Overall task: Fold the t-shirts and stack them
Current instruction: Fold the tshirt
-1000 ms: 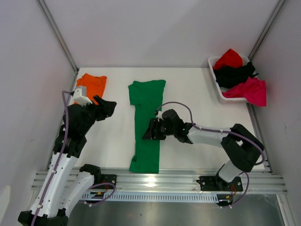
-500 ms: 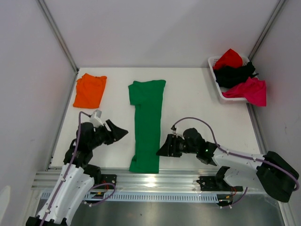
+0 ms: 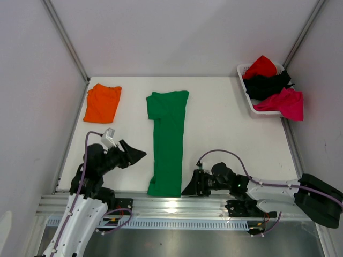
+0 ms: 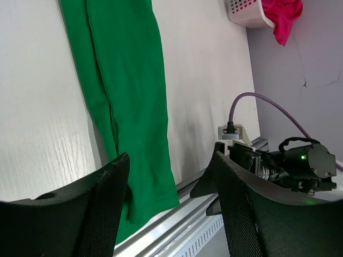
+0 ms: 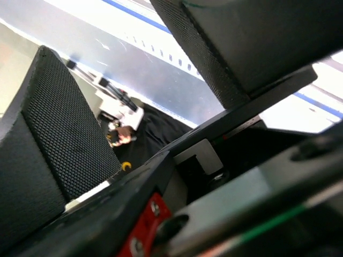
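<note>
A bright green t-shirt (image 3: 167, 142), folded lengthwise into a long strip, lies in the middle of the table and runs to the near edge. An orange t-shirt (image 3: 102, 102) lies folded at the back left. My left gripper (image 3: 136, 155) hovers open just left of the green strip, holding nothing; in the left wrist view its fingers (image 4: 80, 214) frame the green shirt's (image 4: 128, 96) lower end. My right gripper (image 3: 188, 188) sits low at the near edge, right of the green hem, and is open and empty. In the right wrist view its fingers (image 5: 53, 134) stand apart.
A white basket (image 3: 249, 99) at the back right holds red (image 3: 261, 65), black (image 3: 266, 84) and magenta (image 3: 284, 103) t-shirts. An aluminium rail (image 3: 182, 206) runs along the near edge. Grey walls enclose the table on three sides.
Both arms pulled back toward the near edge. The left gripper left the orange shirt's side. The right gripper came off the middle of the green strip and lowered by its hem.
</note>
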Controlling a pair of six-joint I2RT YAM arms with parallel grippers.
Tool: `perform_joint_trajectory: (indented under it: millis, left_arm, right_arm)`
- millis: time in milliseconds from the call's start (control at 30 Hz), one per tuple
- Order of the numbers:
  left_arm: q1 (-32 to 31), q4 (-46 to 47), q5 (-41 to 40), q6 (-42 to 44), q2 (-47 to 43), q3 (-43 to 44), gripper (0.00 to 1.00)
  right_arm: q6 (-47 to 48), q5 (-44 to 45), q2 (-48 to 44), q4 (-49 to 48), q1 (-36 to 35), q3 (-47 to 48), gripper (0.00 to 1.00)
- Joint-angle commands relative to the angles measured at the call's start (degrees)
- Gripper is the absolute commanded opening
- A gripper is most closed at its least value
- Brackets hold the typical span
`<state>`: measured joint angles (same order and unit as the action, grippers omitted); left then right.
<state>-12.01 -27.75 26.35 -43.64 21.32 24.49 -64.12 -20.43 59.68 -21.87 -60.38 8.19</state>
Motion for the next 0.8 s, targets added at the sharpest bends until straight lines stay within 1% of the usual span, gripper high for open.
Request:
perform_joint_trajectory:
  millis: [0,67,167,233,267,300,333,367,433,467,567,767]
  left_arm:
    - [-0.56,-0.81,2.30,-1.54,-0.84,-0.32,0.67]
    - [-0.73,-0.73,2.30,-2.06,-1.89,-1.72,0.67]
    - [-0.82,-0.46,2.83,-3.38,-2.60,-3.48,0.67]
    - [-1.00,-0.20,3.09,-4.26,-3.56,-4.01,0.67]
    - [-1.00,-0.38,3.01,-4.35,-3.92,-4.10,0.67]
    - [-1.00,-0.90,2.75,-4.09,-4.62,-3.58,0.67]
    - [-1.00,-1.60,2.48,-3.91,-4.88,-3.49,0.67]
    - [-1.00,-2.13,1.61,-3.56,-5.15,-2.44,0.67]
    - [-1.09,-4.33,0.81,-2.51,-5.50,-1.73,0.67]
    - [-1.09,-4.77,0.37,-2.24,-5.59,-1.29,0.67]
    - [-1.09,-5.74,-0.33,-1.89,-6.12,-0.59,0.67]
    - [-1.09,-4.95,0.19,-2.68,-6.29,-1.38,0.67]
  right_arm:
    - [-1.54,-0.58,2.01,-7.04,-1.58,-1.06,0.66]
    - [-1.62,-0.67,3.24,-8.88,-2.11,-1.85,0.66]
    - [-1.45,-1.54,7.89,-13.45,-2.29,-1.77,0.66]
    - [-0.84,-2.51,13.77,-16.35,-2.46,-1.16,0.66]
    - [-0.75,-3.04,16.15,-19.84,-2.46,-0.63,0.66]
    - [-0.75,-3.82,18.52,-21.62,-2.46,-0.10,0.66]
    - [-0.75,-5.31,23.33,-23.29,-2.55,0.42,0.66]
    - [-0.83,-6.02,25.55,-26.27,-2.72,1.12,0.65]
    - [-1.01,-7.95,30.90,-29.10,-2.81,2.62,0.64]
    - [-1.18,-8.22,31.98,-30.76,-2.81,2.80,0.63]
    - [-0.75,-8.67,33.48,-30.87,-2.64,3.42,0.63]
    - [1.62,-8.49,32.34,-26.04,-2.29,5.08,0.63]
